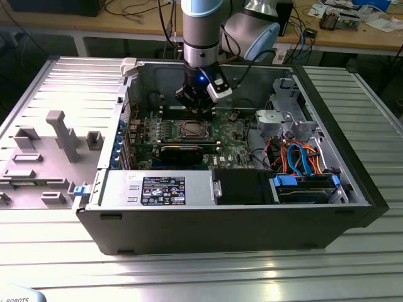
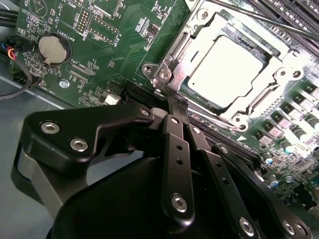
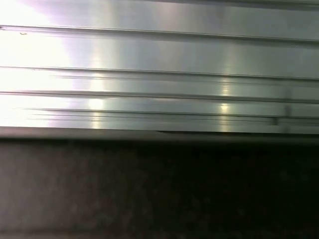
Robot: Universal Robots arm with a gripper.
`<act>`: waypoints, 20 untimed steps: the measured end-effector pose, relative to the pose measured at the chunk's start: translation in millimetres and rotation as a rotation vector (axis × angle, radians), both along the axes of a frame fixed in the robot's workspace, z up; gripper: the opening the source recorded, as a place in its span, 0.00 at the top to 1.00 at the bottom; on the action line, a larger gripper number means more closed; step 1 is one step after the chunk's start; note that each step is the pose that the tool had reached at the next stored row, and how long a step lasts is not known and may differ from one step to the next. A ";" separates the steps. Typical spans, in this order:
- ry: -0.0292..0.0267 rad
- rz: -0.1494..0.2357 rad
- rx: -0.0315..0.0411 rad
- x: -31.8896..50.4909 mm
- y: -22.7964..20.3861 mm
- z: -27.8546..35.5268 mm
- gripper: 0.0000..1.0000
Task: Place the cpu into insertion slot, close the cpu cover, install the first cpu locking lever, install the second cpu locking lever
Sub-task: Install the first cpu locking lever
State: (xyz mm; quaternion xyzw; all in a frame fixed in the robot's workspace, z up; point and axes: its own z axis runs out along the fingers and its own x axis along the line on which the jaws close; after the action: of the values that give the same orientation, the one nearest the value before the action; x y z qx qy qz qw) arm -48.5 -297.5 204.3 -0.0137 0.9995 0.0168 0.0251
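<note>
At the socket's corner, the gripper [image 2: 175, 105] had its two black fingers [image 2: 177, 149] drawn together to a narrow point, with the tips pressed against the metal at the edge of the cpu cover [image 2: 192, 67]. Whether anything thin was pinched between the tips could not be made out; they looked closed with nothing bulky between.

The cpu [image 2: 227, 69] sat flat in the insertion slot [image 2: 164, 74], its pale metal top showing through the cover's window. The cover lay down over it, framing it on all sides. A thin locking lever [image 2: 259, 20] ran along the far side of the socket, its latch state unclear.

In the exterior view the gripper [image 1: 200, 108] hung over the green motherboard [image 1: 233, 135], inside the open computer case [image 1: 252, 220], just behind the socket [image 1: 189, 129].

Judgement: the chip is light, rigid and fragile underneath, so it should not be pushed sideways. The cover is thin, stiff sheet metal, slippery on bare edges. The levers are springy wire, best taken at the bent free end, where fingertips will not slip off.
</note>
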 end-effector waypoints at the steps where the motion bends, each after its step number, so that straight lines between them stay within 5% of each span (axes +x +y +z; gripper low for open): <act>1: 0.0000 0.000 -0.0003 0.1 0.0 -0.1 0.89; 20: -0.0003 0.000 -0.0033 0.3 0.0 0.6 0.89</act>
State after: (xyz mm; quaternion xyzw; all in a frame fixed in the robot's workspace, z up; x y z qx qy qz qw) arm -48.1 -297.5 204.9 -0.0138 0.9995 0.0151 0.0252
